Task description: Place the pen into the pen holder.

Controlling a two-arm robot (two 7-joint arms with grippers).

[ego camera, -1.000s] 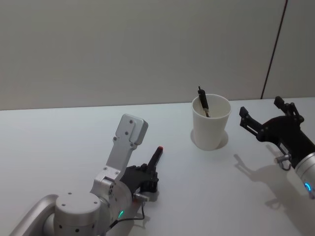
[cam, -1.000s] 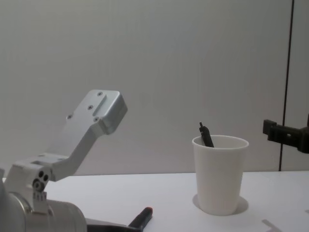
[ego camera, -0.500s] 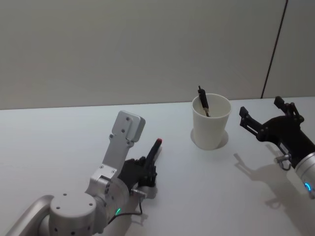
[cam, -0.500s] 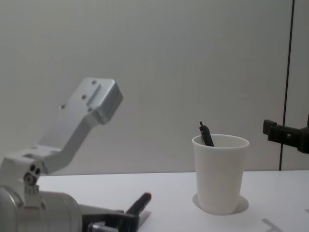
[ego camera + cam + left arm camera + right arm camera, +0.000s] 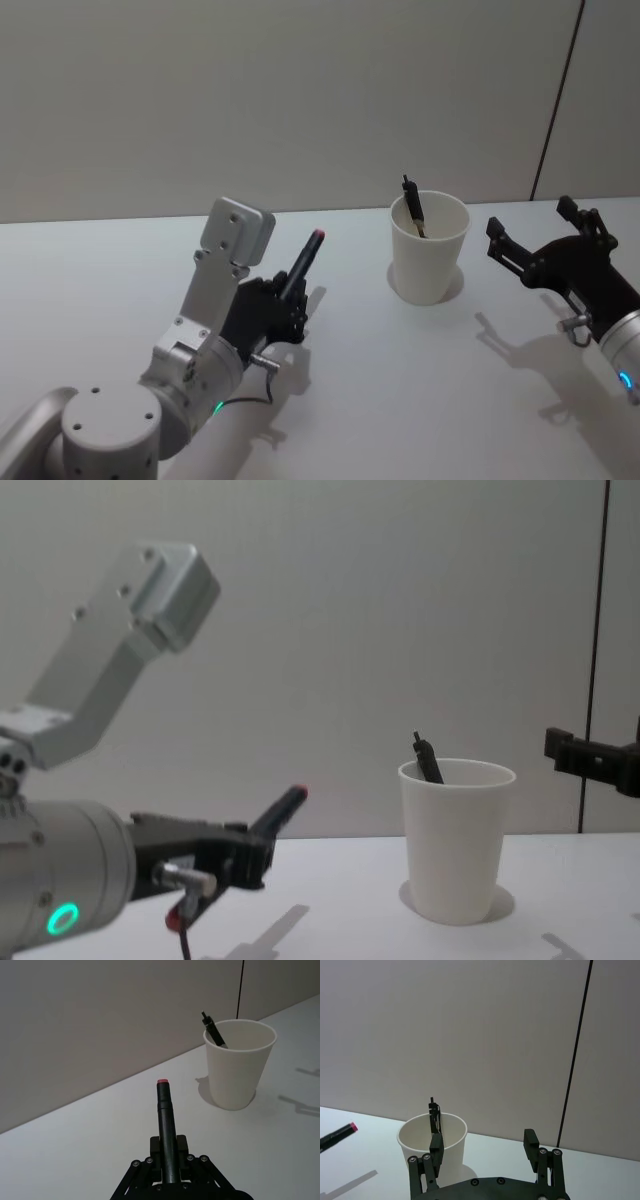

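Pen point(image 5: 302, 262), slim black red-tipped plastic, likely light, stiff, slick, pinched around its middle in left gripper point(image 5: 288, 305), centre-left; right gripper point(image 5: 530, 222) splayed wide, right edge.

Left gripper point(image 5: 286, 304) tilts forward and up, jaws clamped; right gripper point(image 5: 530, 232) hovers, jaws seemingly spread.

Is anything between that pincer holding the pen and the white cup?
No. The head view shows bare table between the left pincer, gripping the pen, and the pen holder.
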